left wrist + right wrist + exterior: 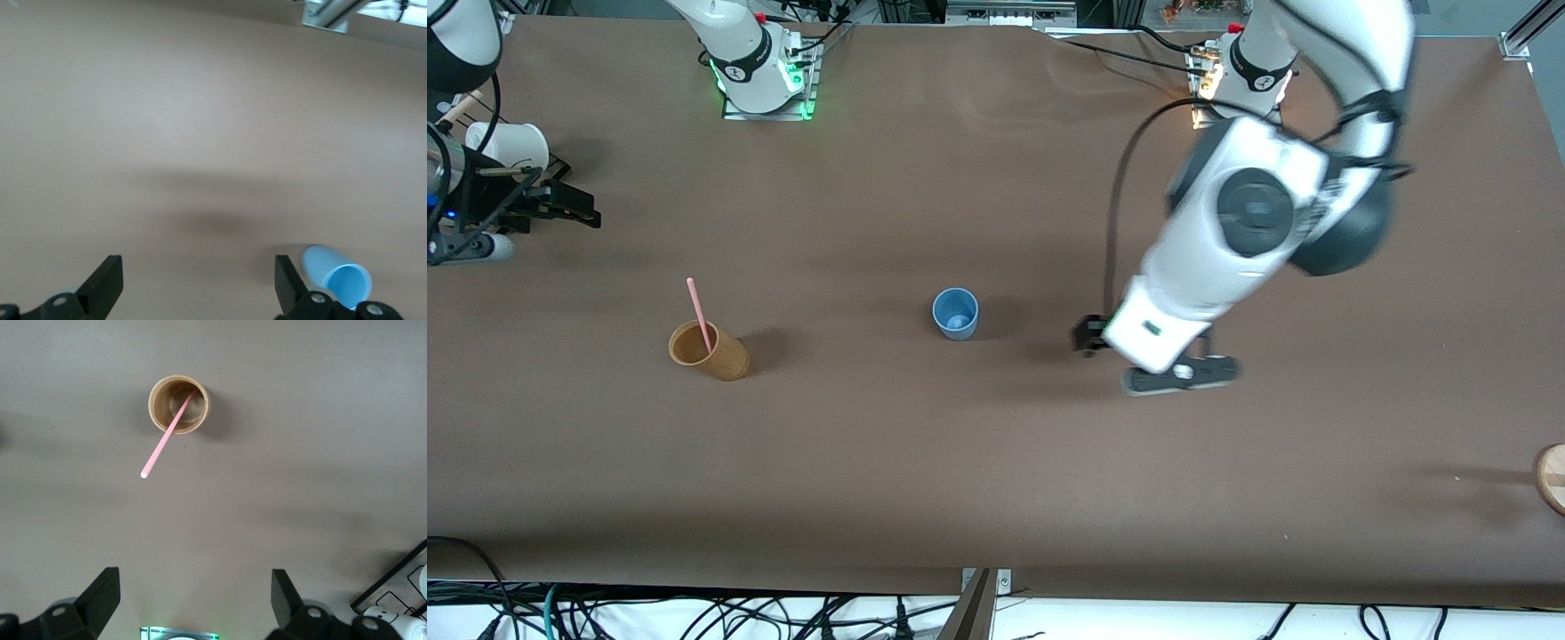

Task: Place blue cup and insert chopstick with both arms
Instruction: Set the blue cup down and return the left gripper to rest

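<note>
The blue cup [955, 313] stands upright and empty at the middle of the table. It also shows in the left wrist view [337, 280], just outside one of my left fingers [288, 283]. My left gripper [199, 270] is open and empty, high over bare table beside the cup, toward the left arm's end [1129, 356]. The pink chopstick [698, 316] leans in a tan-brown cup [707, 351] toward the right arm's end; both show in the right wrist view [167, 440]. My right gripper [195, 587] is open and empty, high over the right arm's end of the table [560, 206].
A black rack [525, 182] with a white cup [507, 147] stands at the right arm's end of the table, under the right gripper. A round wooden piece [1552, 476] lies at the table's edge at the left arm's end. The right arm's base [763, 67] glows green.
</note>
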Robot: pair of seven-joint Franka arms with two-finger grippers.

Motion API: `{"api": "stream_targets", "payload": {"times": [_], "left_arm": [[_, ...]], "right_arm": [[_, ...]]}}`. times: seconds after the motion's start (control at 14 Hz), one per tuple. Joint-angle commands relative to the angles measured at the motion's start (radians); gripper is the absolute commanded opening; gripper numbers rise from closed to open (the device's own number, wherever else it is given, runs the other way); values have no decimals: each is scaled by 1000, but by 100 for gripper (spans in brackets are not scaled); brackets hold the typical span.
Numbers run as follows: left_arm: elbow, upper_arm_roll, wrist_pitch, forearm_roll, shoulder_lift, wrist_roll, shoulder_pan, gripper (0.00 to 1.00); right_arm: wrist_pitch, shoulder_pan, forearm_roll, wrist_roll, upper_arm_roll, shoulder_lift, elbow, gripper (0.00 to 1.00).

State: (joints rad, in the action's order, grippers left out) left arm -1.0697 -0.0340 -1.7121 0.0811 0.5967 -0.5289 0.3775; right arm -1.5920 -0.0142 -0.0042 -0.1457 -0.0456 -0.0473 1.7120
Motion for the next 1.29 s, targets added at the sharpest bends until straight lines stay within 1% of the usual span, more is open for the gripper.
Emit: {"api": "stream_targets", "payload": {"times": [0.0,0.14,0.36,0.64,0.71,0.86,1.0,1.21], "left_arm": [[-93,-11,77,32,-119,172,-104,100],[-95,-11,127,31,-150,289,-172,100],[-102,-11,181,32,-189,369,-271,100],[-173,-11,232,32,-287,486,-412,100],[-196,-11,241,31,-311,524,-442,100],[-222,-6,247,28,-357,543,-471,100],[-295,-3,269,22,-400,544,-485,100],[-325,-3,296,22,-428,547,-493,100]], "right_arm": [[18,-4,7,-6,4,-13,-25,100],[18,-4,9,11,3,-17,-23,100],[20,-3,9,46,6,-17,-23,100],[40,2,15,110,7,-32,-18,100],[40,20,15,147,7,-37,-17,100],[40,37,13,265,7,-39,-18,100],[26,40,15,304,7,-60,-20,99],[-14,42,42,380,7,-106,-22,99]]}}
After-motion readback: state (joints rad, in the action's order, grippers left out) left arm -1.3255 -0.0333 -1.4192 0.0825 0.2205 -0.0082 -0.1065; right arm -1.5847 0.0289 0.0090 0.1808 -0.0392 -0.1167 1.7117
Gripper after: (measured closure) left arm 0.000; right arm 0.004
